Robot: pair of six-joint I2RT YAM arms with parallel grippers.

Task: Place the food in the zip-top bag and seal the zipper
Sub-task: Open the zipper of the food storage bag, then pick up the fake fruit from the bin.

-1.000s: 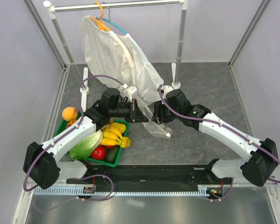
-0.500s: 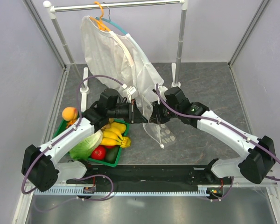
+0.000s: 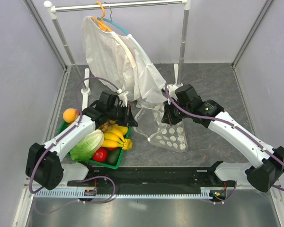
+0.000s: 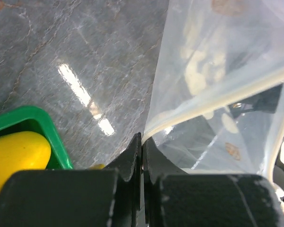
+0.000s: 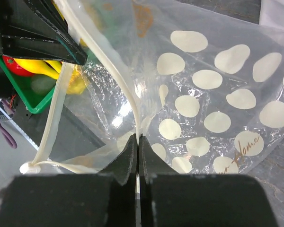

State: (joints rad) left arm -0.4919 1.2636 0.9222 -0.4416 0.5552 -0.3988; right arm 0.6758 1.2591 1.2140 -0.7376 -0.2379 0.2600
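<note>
Left fingers (image 4: 130, 161) clamped on zip-top bag (image 3: 170, 137) rim, right fingers (image 5: 128, 158) pinched shut on its zipper (image 5: 128, 101); bag stretched between them, right of green basket (image 3: 106, 165).

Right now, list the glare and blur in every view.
Left wrist: bright glare streaks on the table, left end effector soft up close. Right wrist: zip-top bag dots sharp, crinkles glinting, right end effector blurred. Top external: even light, sharp, soft shadows.

fingers (image 4: 132, 158) pinch zip-top bag (image 4: 217, 56) edge - green basket (image 4: 42, 132) beside
</note>
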